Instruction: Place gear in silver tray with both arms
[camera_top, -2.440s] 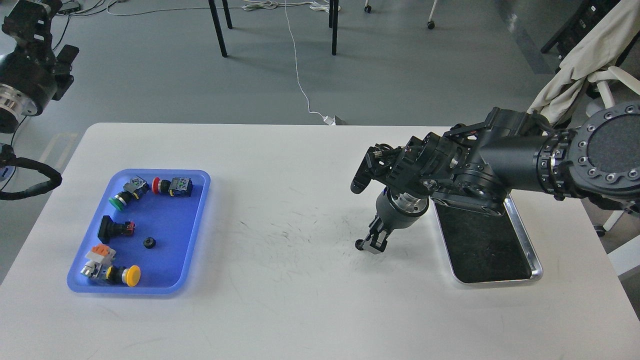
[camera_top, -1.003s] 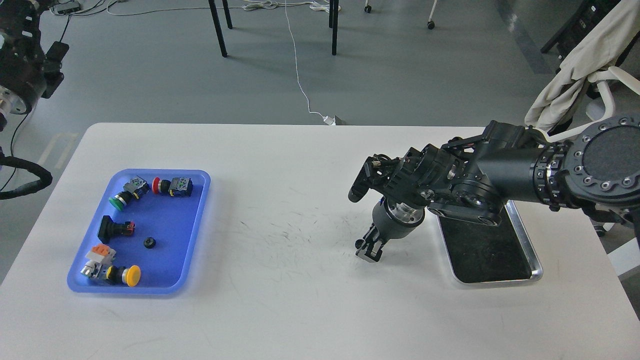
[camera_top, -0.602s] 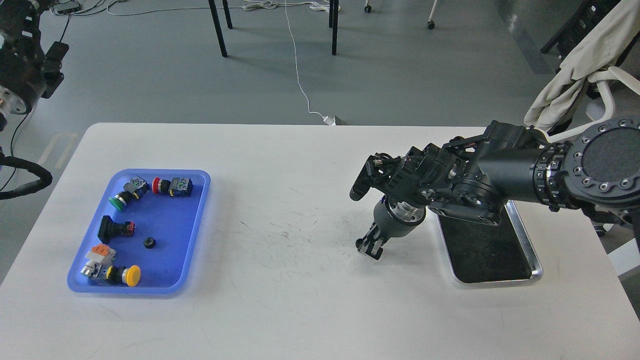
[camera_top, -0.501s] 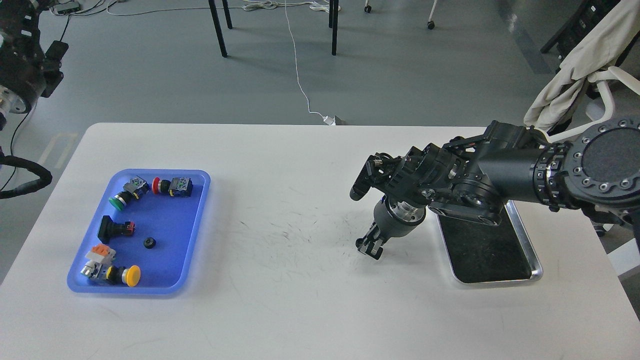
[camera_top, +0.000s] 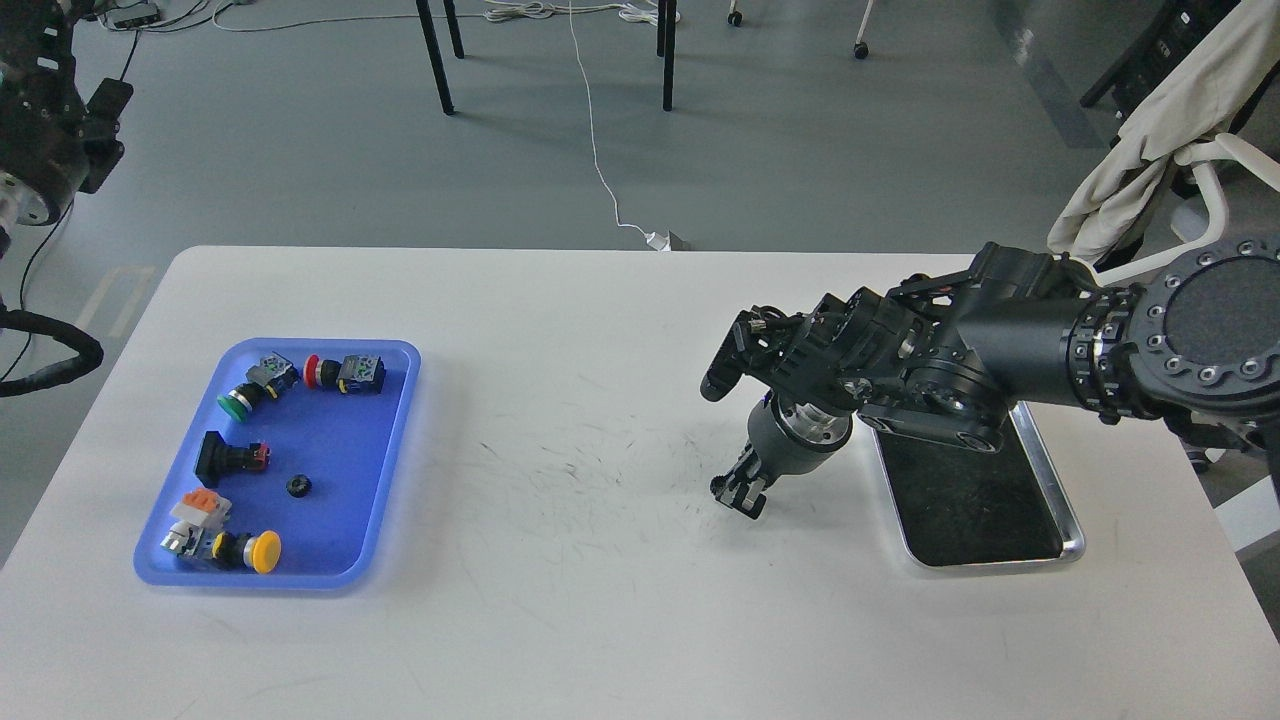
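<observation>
A small black gear (camera_top: 719, 487) sits at the tip of my right gripper (camera_top: 738, 497), which points down just above the white table, its fingers drawn together on the gear. The silver tray (camera_top: 1000, 562) lies to the right of that gripper, its dark bottom bare, its far end hidden under my right arm (camera_top: 960, 350). A second small black gear (camera_top: 298, 486) lies in the blue tray (camera_top: 395, 440) at the left. My left gripper (camera_top: 40, 120) shows at the top left corner, partly out of view.
The blue tray also holds several push-button switches with green, red and yellow caps. The table (camera_top: 560, 600) carries dark scuff marks in its middle. Chair legs and cables are on the floor behind, and a cloth-draped chair (camera_top: 1160, 110) stands at the right.
My right gripper's fingers have drawn together on the gear and shifted slightly left. The left arm has pulled further out toward the top left corner.
</observation>
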